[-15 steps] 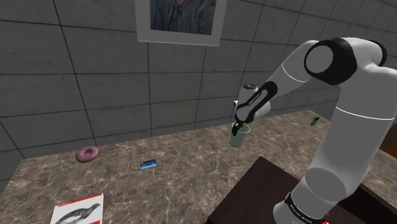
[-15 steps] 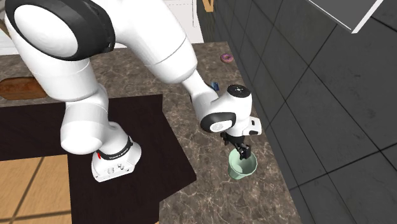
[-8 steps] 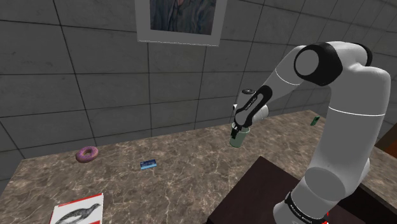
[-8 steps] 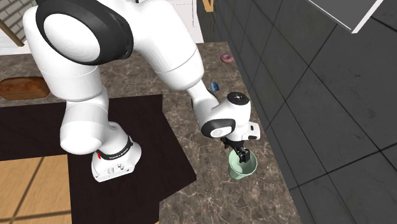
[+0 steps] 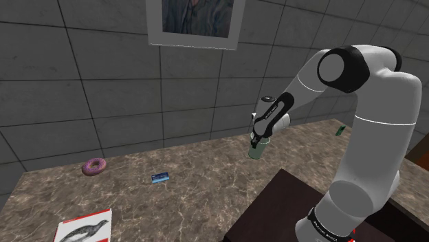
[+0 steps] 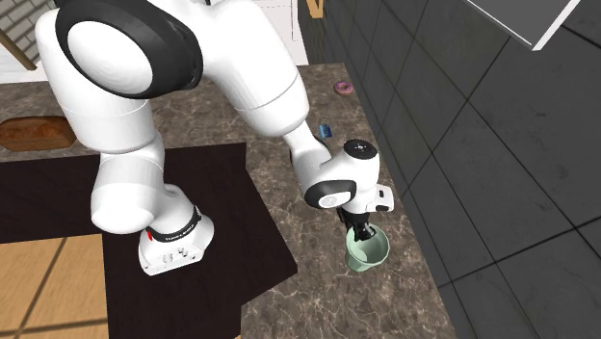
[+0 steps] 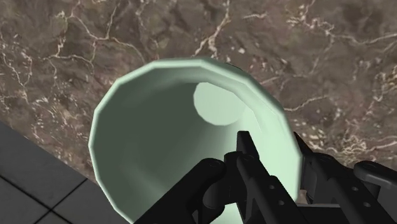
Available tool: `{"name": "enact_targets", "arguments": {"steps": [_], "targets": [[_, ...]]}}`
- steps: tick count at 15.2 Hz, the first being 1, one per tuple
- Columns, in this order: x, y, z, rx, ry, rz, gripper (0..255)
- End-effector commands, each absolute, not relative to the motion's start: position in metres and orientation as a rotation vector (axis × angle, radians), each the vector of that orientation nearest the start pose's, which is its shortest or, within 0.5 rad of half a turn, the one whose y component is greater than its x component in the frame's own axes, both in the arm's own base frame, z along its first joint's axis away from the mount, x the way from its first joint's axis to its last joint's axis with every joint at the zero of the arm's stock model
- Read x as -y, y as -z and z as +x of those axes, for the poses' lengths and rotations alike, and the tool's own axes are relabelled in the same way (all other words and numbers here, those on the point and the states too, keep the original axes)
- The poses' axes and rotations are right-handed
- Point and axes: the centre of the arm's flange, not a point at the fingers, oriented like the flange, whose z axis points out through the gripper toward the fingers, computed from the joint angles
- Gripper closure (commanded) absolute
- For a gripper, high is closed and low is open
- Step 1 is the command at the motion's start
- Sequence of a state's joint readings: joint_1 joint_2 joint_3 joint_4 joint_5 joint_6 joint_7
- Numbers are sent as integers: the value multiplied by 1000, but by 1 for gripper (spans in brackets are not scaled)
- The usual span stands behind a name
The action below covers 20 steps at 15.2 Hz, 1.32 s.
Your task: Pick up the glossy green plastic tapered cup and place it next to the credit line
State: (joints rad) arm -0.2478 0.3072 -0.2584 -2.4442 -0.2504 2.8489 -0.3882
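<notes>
gripper is down on the cup but it's not clamped on yet. in the wrist view one of the black fingers sits inside the pale green cup and the other runs down the outside, with the wall of the cup between them near the rim, not pinched yet. so the gripper isn't closed on the cup yet. you look straight down into it and see the round bottom, with brown marbled surface all around. from the shoulder view the cup is over on the right part of the surface, close to the grey tiled wall and just past the far corner of the dark stand. its base is on the surface. the white arm arches over from the stand and comes down on the cup from above. the blue card lies flat well apart from the cup, toward the shoulder view's left. a pink donut is further left again, near the wall, and a booklet with a bird drawing lies at the near left corner. a framed picture hangs on the wall. in the second exterior view, gripper and cup are low in the shot, between stand and wall. the card and donut are further along the surface.
</notes>
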Motion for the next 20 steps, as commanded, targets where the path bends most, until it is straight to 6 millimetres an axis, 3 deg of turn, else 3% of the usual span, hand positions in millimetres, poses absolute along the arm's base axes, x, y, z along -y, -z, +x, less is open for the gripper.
{"name": "enact_targets", "arguments": {"steps": [1, 7, 20], "targets": [[233, -191, 436, 223, 32, -3322, 255], [233, -191, 436, 223, 32, -3322, 255], [233, -260, 436, 223, 32, -3322, 255]]}}
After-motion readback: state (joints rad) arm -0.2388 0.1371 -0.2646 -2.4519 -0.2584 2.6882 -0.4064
